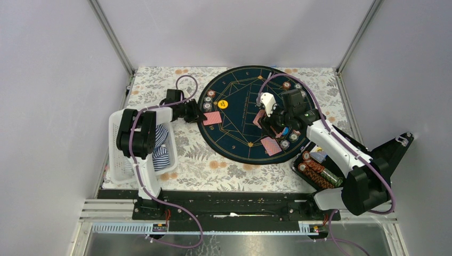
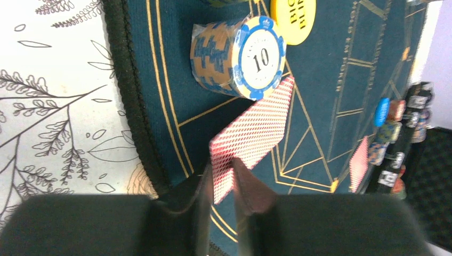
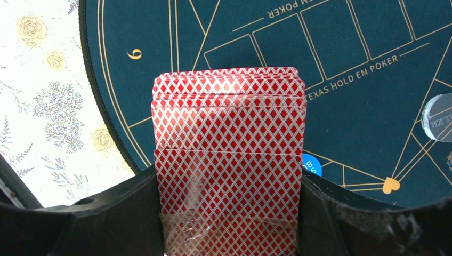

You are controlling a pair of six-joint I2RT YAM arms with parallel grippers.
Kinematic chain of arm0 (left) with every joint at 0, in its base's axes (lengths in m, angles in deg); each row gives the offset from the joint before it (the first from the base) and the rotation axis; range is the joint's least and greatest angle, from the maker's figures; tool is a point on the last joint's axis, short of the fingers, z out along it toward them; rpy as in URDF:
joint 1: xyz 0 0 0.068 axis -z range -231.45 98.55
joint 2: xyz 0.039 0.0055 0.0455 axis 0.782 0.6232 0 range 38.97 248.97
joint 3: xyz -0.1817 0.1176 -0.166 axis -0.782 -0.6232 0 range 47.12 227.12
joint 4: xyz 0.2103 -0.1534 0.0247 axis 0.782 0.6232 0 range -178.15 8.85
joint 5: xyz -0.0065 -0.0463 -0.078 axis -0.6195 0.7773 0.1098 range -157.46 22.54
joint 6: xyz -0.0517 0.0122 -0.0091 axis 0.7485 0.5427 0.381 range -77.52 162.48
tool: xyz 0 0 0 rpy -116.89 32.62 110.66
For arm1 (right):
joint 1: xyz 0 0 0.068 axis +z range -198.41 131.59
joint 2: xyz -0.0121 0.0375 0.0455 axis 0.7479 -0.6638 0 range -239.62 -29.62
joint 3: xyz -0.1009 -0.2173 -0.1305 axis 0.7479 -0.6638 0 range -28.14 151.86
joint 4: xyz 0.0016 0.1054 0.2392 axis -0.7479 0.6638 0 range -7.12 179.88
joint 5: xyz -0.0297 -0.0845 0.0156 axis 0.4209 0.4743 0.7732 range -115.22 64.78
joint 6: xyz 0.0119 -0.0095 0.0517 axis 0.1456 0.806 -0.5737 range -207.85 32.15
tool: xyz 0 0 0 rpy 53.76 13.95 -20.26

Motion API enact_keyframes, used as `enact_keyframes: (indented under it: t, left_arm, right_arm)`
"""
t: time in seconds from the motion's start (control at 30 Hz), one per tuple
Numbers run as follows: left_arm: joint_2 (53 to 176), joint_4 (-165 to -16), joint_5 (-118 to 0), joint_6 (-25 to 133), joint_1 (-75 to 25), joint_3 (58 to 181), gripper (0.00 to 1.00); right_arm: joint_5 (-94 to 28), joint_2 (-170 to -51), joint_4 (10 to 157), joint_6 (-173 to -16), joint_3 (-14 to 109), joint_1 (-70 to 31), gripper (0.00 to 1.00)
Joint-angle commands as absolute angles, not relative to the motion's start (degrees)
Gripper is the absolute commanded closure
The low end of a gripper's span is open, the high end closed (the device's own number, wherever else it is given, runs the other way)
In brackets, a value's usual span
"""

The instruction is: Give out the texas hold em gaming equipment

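The deck of red-backed cards (image 3: pixel 229 133) fills the centre of the right wrist view, clamped between the fingers of the right gripper (image 3: pixel 229 213) above the round Texas Hold Em mat (image 3: pixel 346 80). A blue disc (image 3: pixel 312 165) peeps out beside its right edge.

In the left wrist view a single card (image 2: pixel 256 128) lies face down on the mat, its near corner between the narrowly parted jaws of the left gripper (image 2: pixel 219 213). A blue-rimmed "10" chip stack (image 2: pixel 237 56) sits just above it, with a yellow disc (image 2: pixel 292 18) at the top edge.

Overhead, another card (image 1: pixel 271 145) lies lower right on the mat. A white basket (image 1: pixel 118 160) holding a striped cloth (image 1: pixel 161 149) sits at left, a chip case (image 1: pixel 320 172) at lower right.
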State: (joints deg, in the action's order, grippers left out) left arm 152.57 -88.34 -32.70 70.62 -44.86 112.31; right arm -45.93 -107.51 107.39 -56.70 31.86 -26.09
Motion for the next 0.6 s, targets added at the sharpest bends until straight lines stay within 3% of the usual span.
enact_keyframes:
  t: [0.0,0.23,0.4,0.57]
  left_arm:
    - [151.84,-84.93,-38.07,67.16,-44.42,114.59,0.69]
    - [147.20,-80.88,-41.45,65.03,-44.30,115.55,0.60]
    - [139.36,-78.46,-44.84,62.46,-43.82,116.18,0.46]
    - [131.73,-79.57,-35.10,61.25,-43.25,117.23,0.43]
  right_arm:
    - [-47.96,-107.23,104.61,-57.25,32.48,-26.61,1.00]
    - [-49.15,-107.08,105.47,-57.69,33.73,-27.68,1.00]
    - [-51.37,-106.64,107.15,-57.33,35.49,-30.52,1.00]
    - [-53.35,-105.16,108.41,-55.58,35.43,-31.19,1.00]
